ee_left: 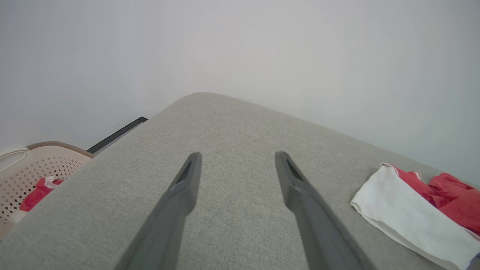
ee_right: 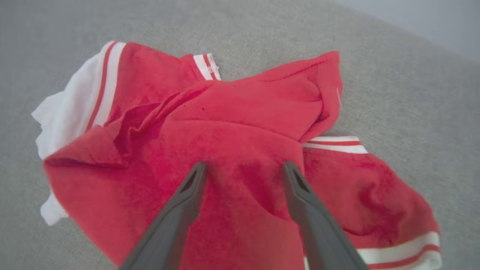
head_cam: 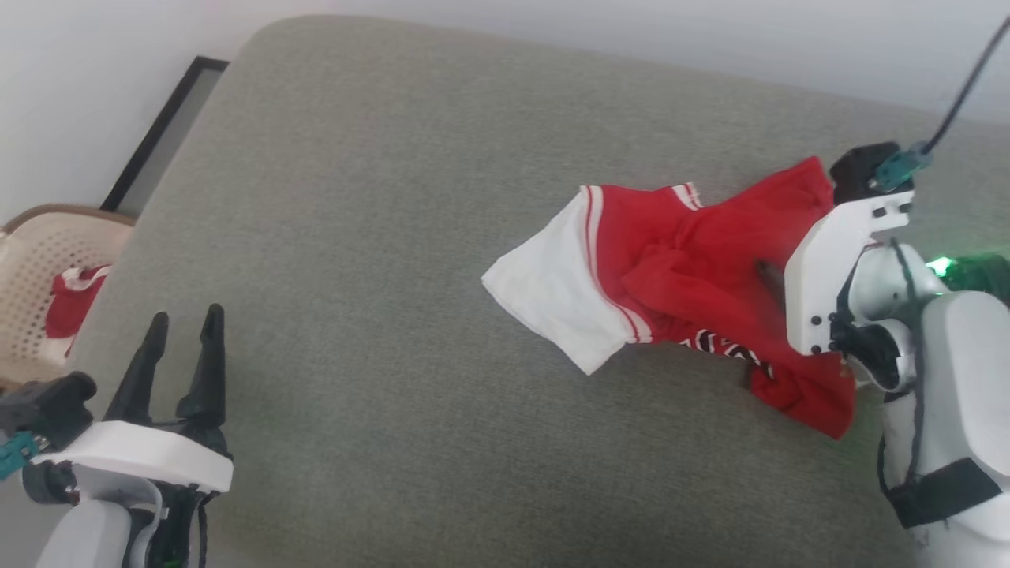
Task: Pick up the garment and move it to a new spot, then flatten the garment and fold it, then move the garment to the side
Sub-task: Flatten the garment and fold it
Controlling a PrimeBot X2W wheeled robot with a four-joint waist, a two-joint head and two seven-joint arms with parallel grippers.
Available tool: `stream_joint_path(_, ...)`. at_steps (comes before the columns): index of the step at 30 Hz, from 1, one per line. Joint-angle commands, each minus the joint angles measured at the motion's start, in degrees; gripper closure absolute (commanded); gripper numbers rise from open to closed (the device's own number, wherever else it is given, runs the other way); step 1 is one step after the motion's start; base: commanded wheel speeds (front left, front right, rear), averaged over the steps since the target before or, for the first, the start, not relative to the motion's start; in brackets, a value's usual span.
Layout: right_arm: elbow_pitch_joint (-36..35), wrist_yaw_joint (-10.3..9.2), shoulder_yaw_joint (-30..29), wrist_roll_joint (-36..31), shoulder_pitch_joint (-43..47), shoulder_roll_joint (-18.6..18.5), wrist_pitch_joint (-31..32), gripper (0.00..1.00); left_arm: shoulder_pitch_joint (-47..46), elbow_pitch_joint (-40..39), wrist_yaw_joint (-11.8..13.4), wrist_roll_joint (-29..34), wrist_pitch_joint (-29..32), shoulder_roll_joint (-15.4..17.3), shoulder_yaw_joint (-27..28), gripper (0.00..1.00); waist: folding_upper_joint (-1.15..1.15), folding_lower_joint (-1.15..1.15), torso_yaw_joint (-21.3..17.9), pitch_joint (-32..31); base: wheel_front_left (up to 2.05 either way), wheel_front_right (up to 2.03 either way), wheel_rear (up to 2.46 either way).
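Observation:
The garment (head_cam: pixel 694 260), a red T-shirt with white striped-trim sleeves, lies crumpled on the right side of the grey cushion (head_cam: pixel 355 315). One white sleeve spreads to its left, and dark lettering peeks out at its near edge. In the right wrist view my right gripper (ee_right: pixel 243 167) is open, its fingers spread just over the bunched red fabric of the garment (ee_right: pixel 240 112) and gripping nothing. In the head view the white wrist housing (head_cam: pixel 836 268) hides most of those fingers. My left gripper (head_cam: pixel 187 315) is open over bare cushion at the lower left, well away from the garment (ee_left: pixel 405 210); its open fingers also fill the left wrist view (ee_left: pixel 238 155).
A beige perforated basket (head_cam: pixel 47 268) holding a red and white cloth (head_cam: pixel 71 304) stands off the cushion's left edge. A dark skirting strip runs along the foot of the pale wall behind. A black cable (head_cam: pixel 966 79) rises from the right wrist.

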Motion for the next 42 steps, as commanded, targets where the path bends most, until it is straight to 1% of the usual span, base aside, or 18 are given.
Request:
stream_joint_path(1, 1.5, -0.04, 0.6, -0.4, -0.6, -0.5, -0.1, 0.00, -0.6, 0.1, -0.2, 0.0, -0.3, -0.2, -0.3, 0.00, 0.00, 0.00, 1.0, 0.3, 0.00, 0.00, 0.00)
stream_joint_path(3, 4.2, -0.04, 2.0, -1.1, -1.6, -1.2, -0.8, 0.00, -1.1, 0.4, -0.2, -0.1, -0.3, -0.2, -0.8, 0.00, 0.00, 0.00, 1.7, 0.6, 0.00, 0.00, 0.00)
stream_joint_path(4, 5.6, -0.04, 2.9, -1.2, -1.9, -1.5, -1.1, 0.56, -1.2, 0.5, -0.2, -0.2, -0.3, -0.3, -0.8, 0.00, 0.00, 0.00, 1.9, 0.6, 0.00, 0.00, 0.00)
stream_joint_path(5, 6.6, -0.04, 3.6, -0.8, -2.3, -1.5, -1.9, 1.00, -1.2, 0.6, -0.2, -0.3, -0.3, -0.4, -0.8, 0.00, 0.00, 0.00, 2.1, 0.6, 0.00, 0.00, 0.00)
stream_joint_path(9, 9.1, -0.04, 6.0, 0.1, -3.7, -2.3, -3.6, 1.00, -0.6, 0.9, -0.2, -0.4, -0.3, -0.3, -0.5, 0.00, 0.00, 0.00, 2.2, 0.4, 0.00, 0.00, 0.00)
stream_joint_path(14, 7.9, -0.04, 8.2, 1.7, -4.4, -3.0, -4.8, 1.00, 0.2, 0.9, -0.2, -0.4, -0.3, 0.0, 0.4, 0.00, 0.00, 0.00, 1.3, 0.1, 0.00, 0.00, 0.00)
stream_joint_path(17, 4.5, -0.04, 9.8, 3.3, -3.8, -3.4, -5.4, 1.00, 0.8, 0.7, -0.2, -0.3, -0.3, 0.1, 1.3, 0.00, 0.00, 0.00, 0.1, 0.0, 0.00, 0.00, 0.00)
stream_joint_path(21, -2.0, -0.04, 11.7, 6.1, -1.0, -3.6, -3.9, 1.00, 1.2, 0.4, -0.2, 0.1, -0.3, 0.4, 2.5, 0.00, 0.00, 0.00, -1.8, 0.0, 0.00, 0.00, 0.00)
stream_joint_path(27, -12.9, -0.04, 13.2, 8.6, 5.0, -3.4, 0.3, 1.00, 1.5, -0.2, -0.2, 0.5, -0.3, 1.0, 3.4, 0.00, 0.00, 0.00, -4.5, 0.1, 0.00, 0.00, 0.00)
stream_joint_path(33, -21.8, -0.04, 14.5, 9.4, 12.2, -2.9, 5.1, 1.00, 1.5, -0.6, -0.2, 0.2, -0.3, 1.8, 3.9, 0.00, 0.00, 0.00, -6.6, 0.3, 0.00, 0.00, 0.00)
stream_joint_path(37, -25.8, -0.04, 14.6, 9.2, 17.4, -2.0, 7.3, 1.00, 1.4, -0.8, -0.2, 0.1, -0.3, 2.0, 4.1, 0.00, 0.00, 0.00, -7.6, 0.5, 0.00, 0.00, 0.00)
stream_joint_path(42, -27.5, -0.04, 14.3, 8.8, 23.3, 0.1, 8.4, 1.00, 1.3, -0.7, -0.2, 0.0, -0.3, 2.3, 4.4, 0.00, 0.00, 0.00, -8.4, 0.6, 0.00, 0.00, 0.00)
